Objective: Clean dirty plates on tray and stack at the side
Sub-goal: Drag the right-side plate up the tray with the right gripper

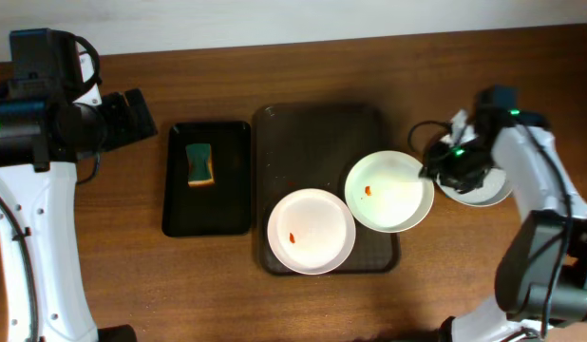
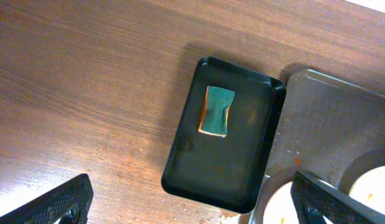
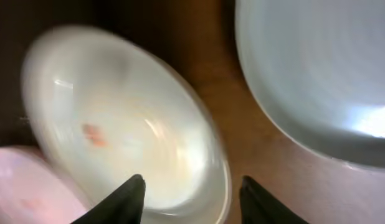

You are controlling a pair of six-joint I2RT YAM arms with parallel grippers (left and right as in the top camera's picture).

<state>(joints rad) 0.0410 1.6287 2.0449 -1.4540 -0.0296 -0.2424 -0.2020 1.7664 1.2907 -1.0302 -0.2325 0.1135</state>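
Spotted plate [image 3: 118, 143] rim inside right claw [image 3: 192, 182]

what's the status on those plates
Left gripper open, hovering near sponge tray. Right gripper open at rim of spotted plate. Two plates on tray, third off it. Nothing blocking.
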